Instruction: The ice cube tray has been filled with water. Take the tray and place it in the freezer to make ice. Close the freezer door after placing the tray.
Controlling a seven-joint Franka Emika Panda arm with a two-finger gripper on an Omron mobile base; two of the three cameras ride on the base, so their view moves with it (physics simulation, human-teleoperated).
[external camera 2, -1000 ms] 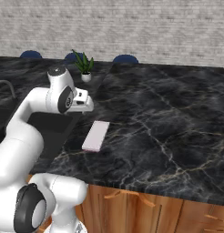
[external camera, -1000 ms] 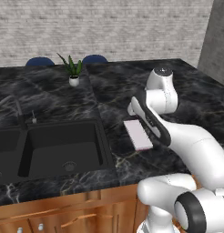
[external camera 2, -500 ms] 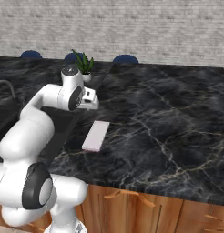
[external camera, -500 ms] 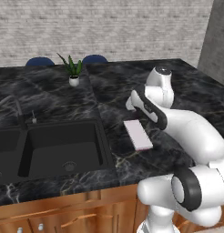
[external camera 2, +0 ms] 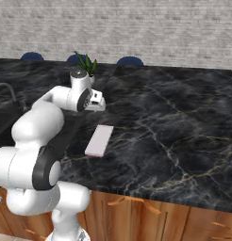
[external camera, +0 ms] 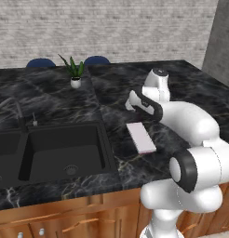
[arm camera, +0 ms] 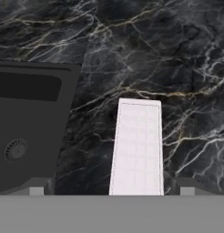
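Note:
The ice cube tray [external camera: 141, 137] [external camera 2: 99, 140] is a thin pale pinkish-white slab lying flat on the black marble counter, just right of the sink. My gripper [external camera: 134, 106] [external camera 2: 99, 104] hangs above the tray and is clear of it. In the hand view the tray [arm camera: 137, 145] runs lengthwise up the middle. My gripper [arm camera: 111, 191] is open there, with its two fingertips [arm camera: 36, 191] wide apart on either side of the tray's near end and nothing held. The freezer door is out of view.
A black double sink [external camera: 60, 148] with a faucet [external camera: 16, 111] lies left of the tray. A small potted plant [external camera: 75, 76] stands at the counter's back, with blue chair backs [external camera 2: 129, 60] behind it. A tall slate-grey panel [external camera: 223, 42] rises at the far right.
The hand has shifted slightly toward the tray's far end while the elbow swung outward. The tray has stayed put and the jaws remain open.

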